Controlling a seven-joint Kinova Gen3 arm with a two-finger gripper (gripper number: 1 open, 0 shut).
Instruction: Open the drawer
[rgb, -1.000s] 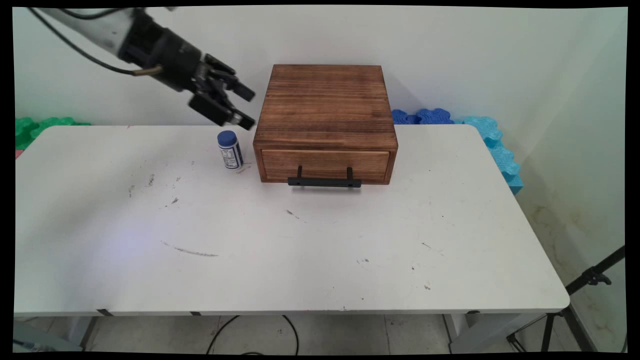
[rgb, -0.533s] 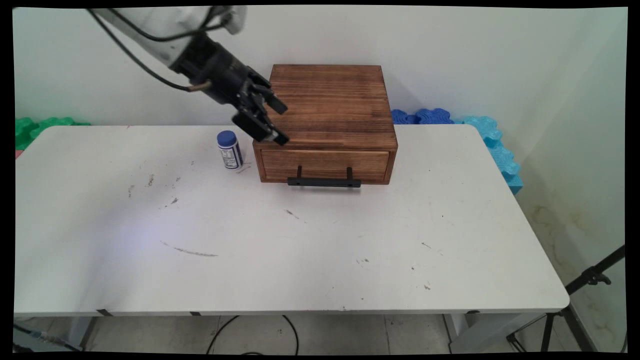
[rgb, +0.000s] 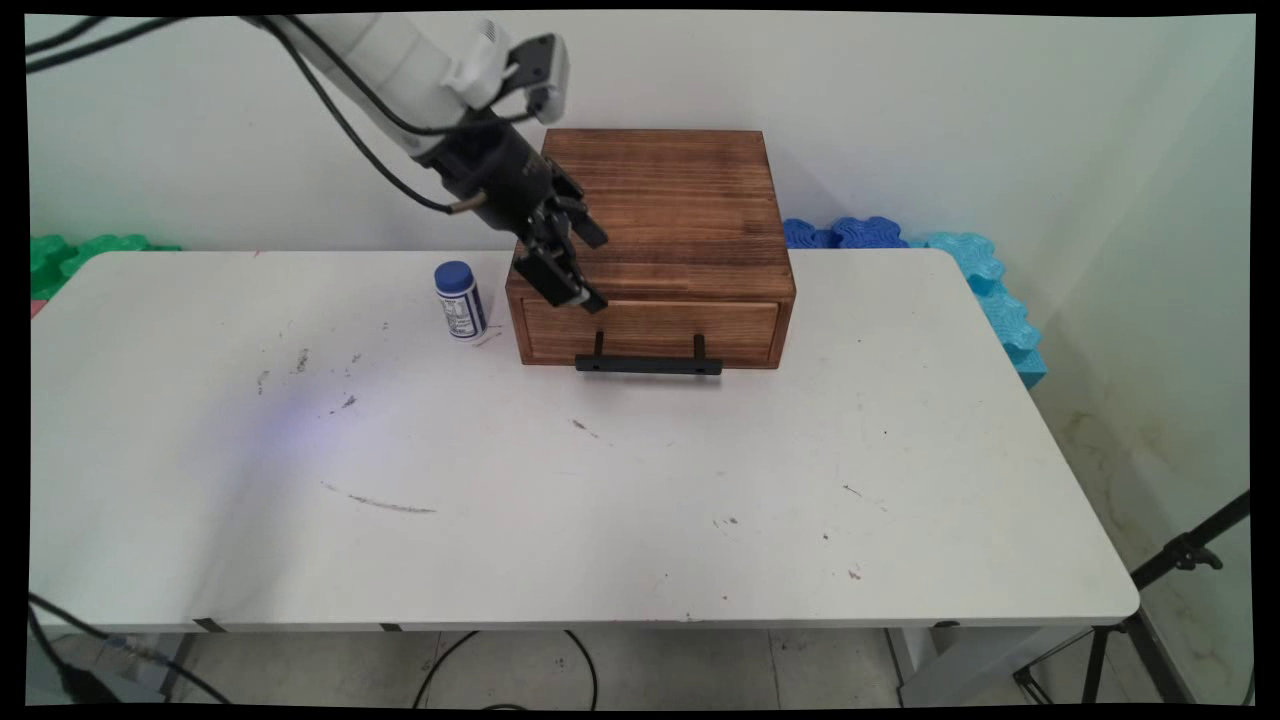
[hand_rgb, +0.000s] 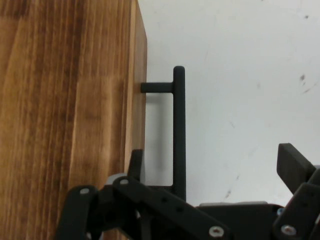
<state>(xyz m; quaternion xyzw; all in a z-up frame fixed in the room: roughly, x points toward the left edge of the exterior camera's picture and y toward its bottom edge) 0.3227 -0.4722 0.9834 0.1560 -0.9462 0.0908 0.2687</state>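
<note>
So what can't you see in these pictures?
- Inside the wooden drawer box: the drawer is shut in both views.
- The label on the small blue-capped bottle: too small to read in the main view, absent from the hand view.
- The near end of the black handle: hidden by the gripper linkage in the hand view.
- The box's back and far side: turned away from both cameras.

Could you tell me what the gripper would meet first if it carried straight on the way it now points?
Most likely the black handle on the wooden drawer box. In the hand view, the open gripper looks down along the box's front, with the handle between its fingers; depth is unclear, and beyond it lies the white table.
</note>
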